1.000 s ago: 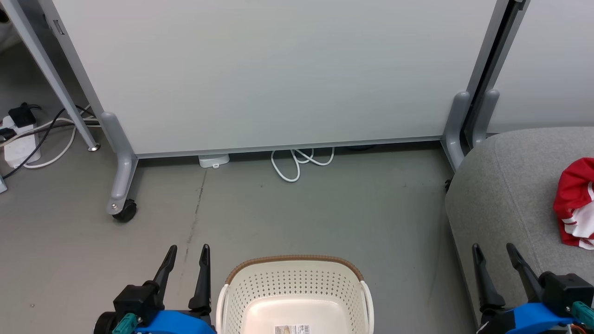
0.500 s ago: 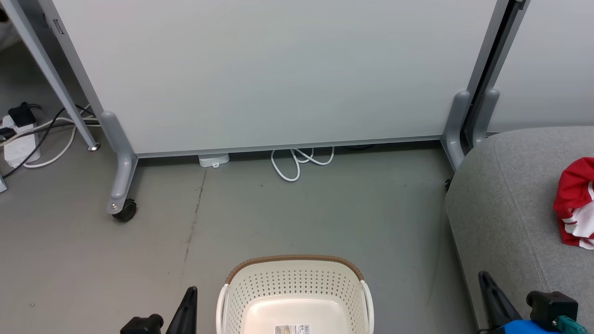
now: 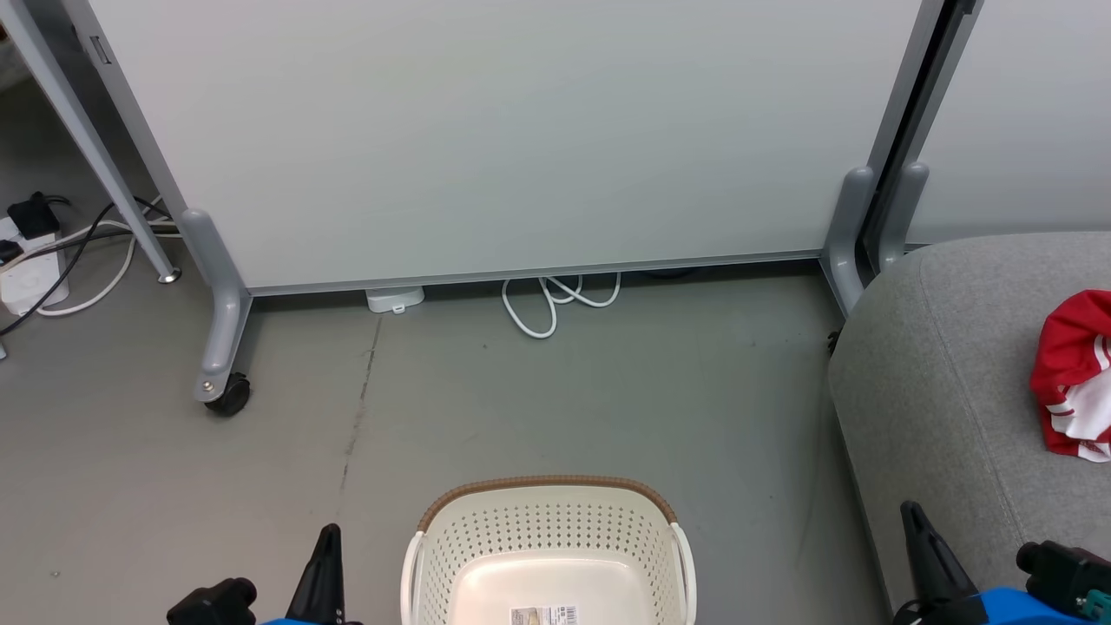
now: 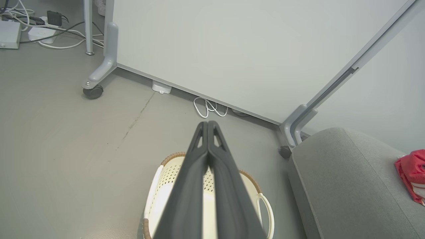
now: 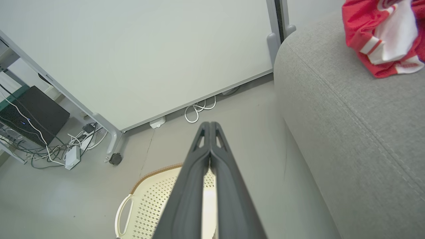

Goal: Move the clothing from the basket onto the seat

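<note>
A wide white panel (image 3: 521,130) on grey legs is seen standing well ahead of both grippers, across the far side of a grey floor (image 3: 608,399). The seat (image 3: 946,365), light grey and rounded, is found on the right. Its near left corner is just beside the right gripper (image 5: 210,123), whose fingers are pressed together along their length and clenched on nothing. The basket (image 3: 547,483) is placed on the floor between the two grippers, just to the right of the left gripper (image 4: 207,123) and to the left of the right one. Its cream perforated wall, brown rim and bare bottom are shown. The left gripper is likewise clenched, tip against tip, with nothing held, and in its wrist view its fingers are seen across the basket, pointed toward the panel's foot. The clothing (image 3: 1072,382), red with white stripes and a white patch, is laid crumpled on the seat, ahead of the right gripper and to its right, well apart from it and from the basket. A looped white cable (image 3: 555,305) is seen on the floor under the panel's lower edge, far ahead of the grippers and roughly between them. A black caster (image 3: 228,395) is carried by the panel's left leg, ahead of the left gripper and slightly to its left. A small label (image 3: 545,616) is stuck to the basket's bottom.
</note>
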